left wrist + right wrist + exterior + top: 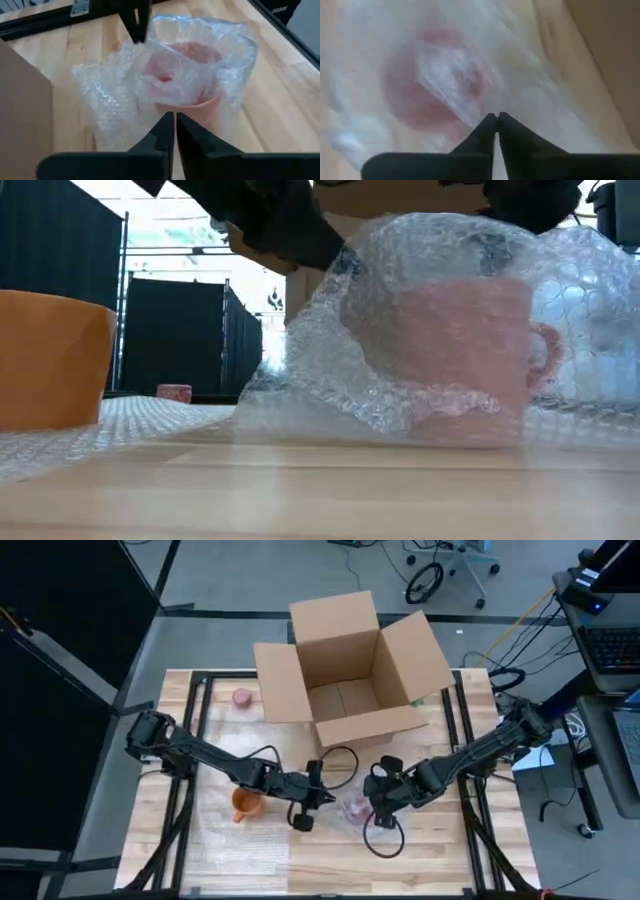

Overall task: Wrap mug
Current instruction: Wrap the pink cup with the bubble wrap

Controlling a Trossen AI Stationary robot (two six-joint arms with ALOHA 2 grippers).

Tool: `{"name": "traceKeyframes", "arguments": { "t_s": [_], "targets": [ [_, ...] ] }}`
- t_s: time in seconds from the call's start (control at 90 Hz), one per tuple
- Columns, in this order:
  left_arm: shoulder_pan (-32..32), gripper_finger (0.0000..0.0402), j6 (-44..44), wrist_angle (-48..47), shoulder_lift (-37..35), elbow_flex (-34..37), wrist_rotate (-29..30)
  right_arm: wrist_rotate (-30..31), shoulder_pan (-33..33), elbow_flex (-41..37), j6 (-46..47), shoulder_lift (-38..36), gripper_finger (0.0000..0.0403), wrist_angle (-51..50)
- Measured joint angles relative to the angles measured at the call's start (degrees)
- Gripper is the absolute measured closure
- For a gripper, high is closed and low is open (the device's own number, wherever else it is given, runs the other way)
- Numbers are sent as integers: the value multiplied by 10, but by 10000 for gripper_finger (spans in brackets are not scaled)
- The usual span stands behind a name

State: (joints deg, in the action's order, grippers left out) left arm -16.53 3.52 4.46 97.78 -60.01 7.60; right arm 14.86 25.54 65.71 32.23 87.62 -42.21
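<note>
Both grippers meet at the middle of the table, just in front of the open cardboard box. The left gripper has its two dark fingers pressed together tip to tip, right at the edge of the bubble wrap; whether a fold of film is caught between them, I cannot tell. The right gripper hangs directly over the mug, fingers likewise pinched together, their tips against the wrap; if any film is nipped there, it does not show.

The pink mug stands upright on the wooden table, between the two grippers. Bubble wrap is bunched up around its sides and partly tucked down into its mouth, and from table height its handle shows through the film on one side. More of the wrap trails off flat across the boards toward the left arm's side.

An orange mug sits on that flat stretch of wrap, beside the left arm and apart from the pink one. Farther back, near the box's left flap, a small pink cup stands alone. Loose black cables loop over the table near both wrists. Beyond the table's far edge stand black curtained panels.
</note>
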Motion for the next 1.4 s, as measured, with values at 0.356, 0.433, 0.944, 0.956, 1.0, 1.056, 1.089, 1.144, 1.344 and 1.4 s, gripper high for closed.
{"name": "traceKeyframes", "arguments": {
  "t_s": [0.356, 0.433, 0.944, 0.956, 1.0, 1.056, 1.089, 1.144, 1.344, 1.4],
  "targets": [
    [2, 401, -1, -4, 0, 0, 0, -18, -6, 3, -37, 30, 402, 61],
    [3, 401, -1, -4, 0, 0, 0, -24, -10, 3, -44, 47, 402, 71],
    [4, 401, -1, 21, 3, 0, -16, -89, -16, 3, -59, 131, 403, 78],
    [4, 401, -1, 25, 4, 0, -17, -89, -16, 3, -59, 131, 403, 78],
    [4, 401, -1, 39, 8, -1, -22, -89, -16, 3, -59, 131, 403, 79],
    [4, 401, 0, 54, 14, -1, -34, -88, -16, 3, -60, 131, 403, 81],
    [4, 401, 0, 69, 17, -1, -44, -88, -16, 3, -61, 131, 403, 83],
    [4, 401, 3, 97, 20, -1, -56, -88, -16, 3, -61, 131, 403, 84],
    [9, 401, 19, 136, 24, 0, -64, -89, -16, 3, -61, 130, 403, 87],
    [13, 401, 19, 139, 29, 0, -66, -89, -16, 3, -61, 130, 403, 86]
  ]
}}
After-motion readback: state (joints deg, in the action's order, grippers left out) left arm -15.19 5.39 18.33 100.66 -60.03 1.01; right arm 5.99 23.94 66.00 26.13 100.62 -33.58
